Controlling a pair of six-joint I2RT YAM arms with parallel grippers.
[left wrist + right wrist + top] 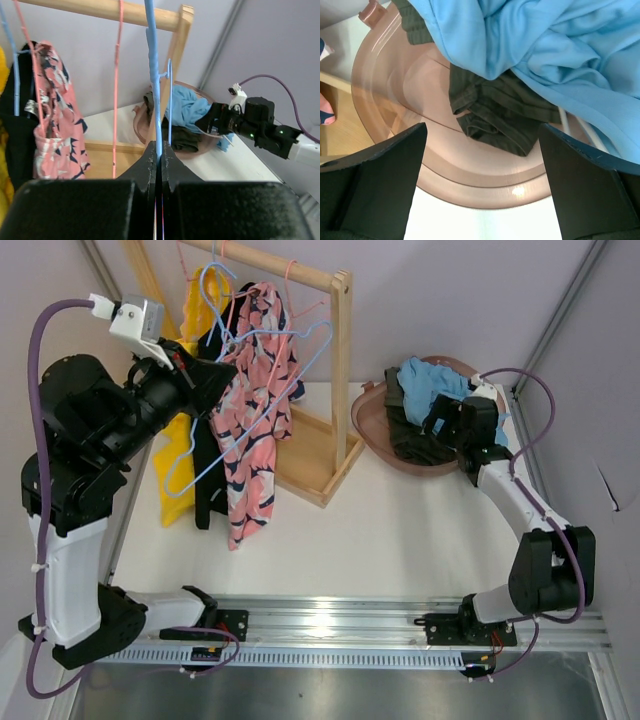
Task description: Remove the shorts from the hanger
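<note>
My left gripper (214, 368) is shut on the wire of a light blue hanger (305, 352), raised beside the wooden rack (340, 360). In the left wrist view the jaws (159, 148) pinch the hanger's wire (152, 75), which carries no cloth that I can see. Pink patterned shorts (255, 415) hang on the rack just behind the hanger, also in the left wrist view (55, 135). My right gripper (441, 426) is open and empty over a pink basin (372, 430). Light blue shorts (545, 45) and a dark green garment (495, 110) lie in that basin (470, 182) under the open jaws (481, 127).
A yellow garment (178, 455) and a black garment (205, 475) hang at the rack's left end. A pink hanger (118, 90) hangs from the rack's bar. The rack's wooden base (315, 465) stands on the white table between the arms.
</note>
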